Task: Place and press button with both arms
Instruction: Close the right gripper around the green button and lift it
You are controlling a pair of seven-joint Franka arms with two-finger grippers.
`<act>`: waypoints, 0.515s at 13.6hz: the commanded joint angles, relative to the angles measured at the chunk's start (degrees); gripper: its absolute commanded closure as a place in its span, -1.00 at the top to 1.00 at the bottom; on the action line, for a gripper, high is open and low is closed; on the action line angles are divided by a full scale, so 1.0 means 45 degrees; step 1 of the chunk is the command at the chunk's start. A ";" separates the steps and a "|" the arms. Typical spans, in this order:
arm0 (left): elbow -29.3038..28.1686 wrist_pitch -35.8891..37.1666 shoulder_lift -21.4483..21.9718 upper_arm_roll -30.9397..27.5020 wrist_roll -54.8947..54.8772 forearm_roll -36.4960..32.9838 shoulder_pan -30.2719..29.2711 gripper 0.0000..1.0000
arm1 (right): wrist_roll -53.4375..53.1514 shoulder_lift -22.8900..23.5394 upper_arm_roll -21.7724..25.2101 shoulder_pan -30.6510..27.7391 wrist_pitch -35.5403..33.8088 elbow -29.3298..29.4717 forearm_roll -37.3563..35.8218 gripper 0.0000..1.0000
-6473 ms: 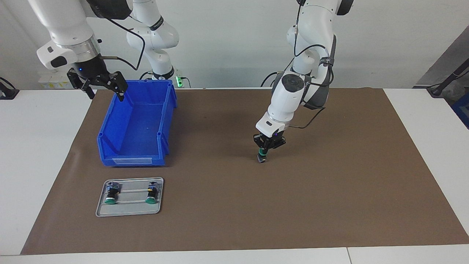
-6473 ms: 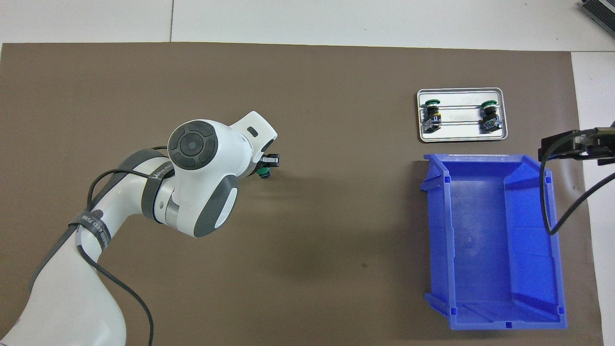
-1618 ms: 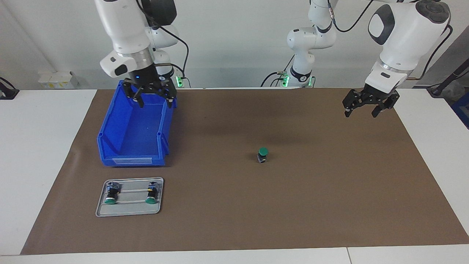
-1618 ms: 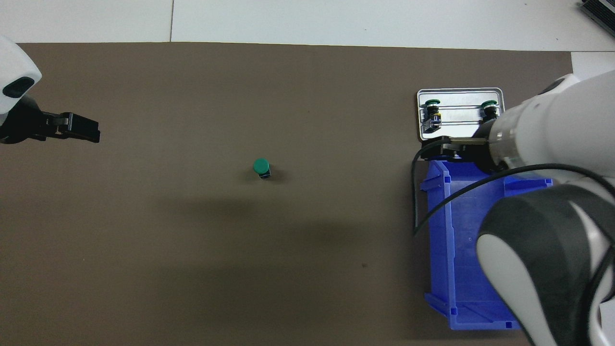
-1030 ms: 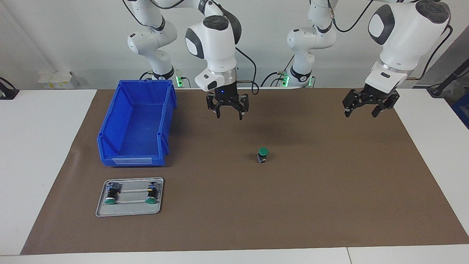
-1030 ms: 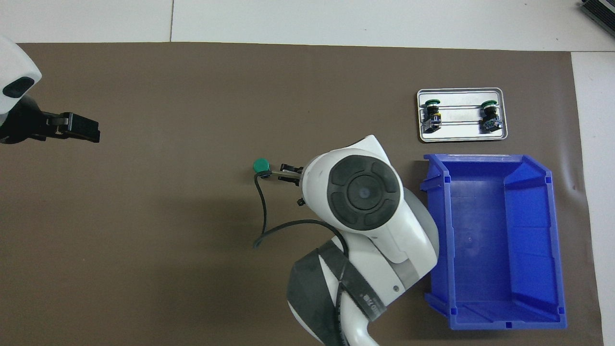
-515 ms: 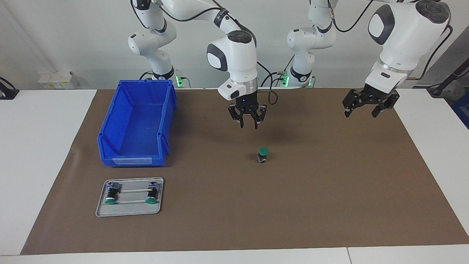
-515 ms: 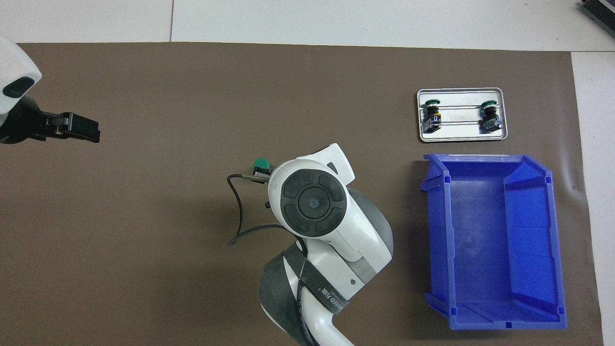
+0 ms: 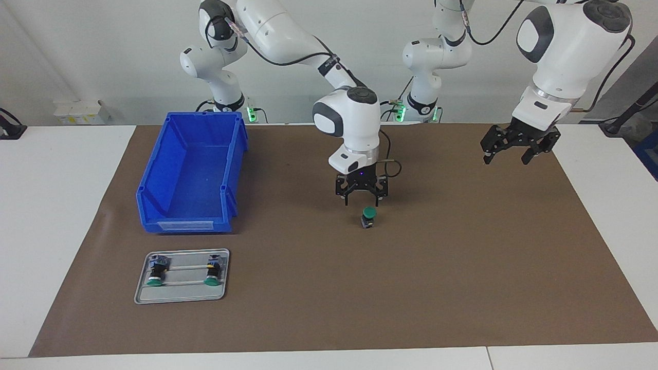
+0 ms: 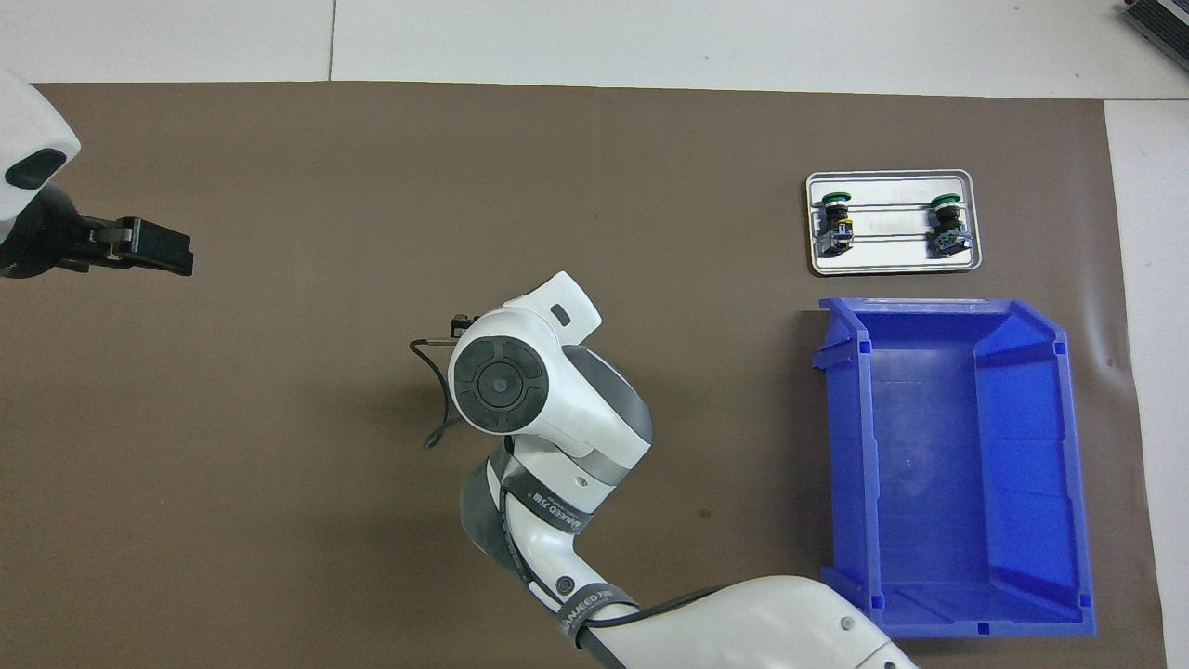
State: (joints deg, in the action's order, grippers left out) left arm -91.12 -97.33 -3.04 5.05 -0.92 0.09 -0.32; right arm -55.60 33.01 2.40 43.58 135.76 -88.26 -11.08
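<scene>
Facing view: right pincer point(image 9: 361, 201) apart just above upright button point(image 9: 368, 217); left pincer point(image 9: 515, 149) apart, idle.

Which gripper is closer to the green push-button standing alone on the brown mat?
Right. The right gripper hangs just above the green push-button; the left gripper waits in the air at the left arm's end of the mat.

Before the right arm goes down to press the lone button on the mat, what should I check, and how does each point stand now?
1. Button upright on the brown mat, green cap up: ok.
2. Right gripper above the cap, not touching: ok.
3. Gripper centred on the cap: cannot tell.
4. Right gripper shut for pressing: not ok, open.
5. Left gripper waits away, over the mat's left-arm end: ok.
6. Blue bin away from the button: ok.
</scene>
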 commanded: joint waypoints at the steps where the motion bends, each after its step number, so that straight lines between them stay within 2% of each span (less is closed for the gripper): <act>1: -0.0396 0.0007 0.0382 0.0069 0.0146 -0.0234 -0.0085 1.00 | 0.0031 0.0340 0.0012 -0.0056 0.0319 0.0531 -0.0506 0.86; 7: -0.0396 0.0007 0.0382 0.0069 0.0146 -0.0234 -0.0085 1.00 | 0.0109 0.0672 0.0012 0.0100 0.0828 0.0356 -0.0623 0.83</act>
State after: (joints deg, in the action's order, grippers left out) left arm -91.12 -97.32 -3.03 5.05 -0.92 0.09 -0.32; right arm -55.48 35.25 2.49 44.07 138.20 -86.68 -12.49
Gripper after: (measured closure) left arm 0.000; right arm 0.075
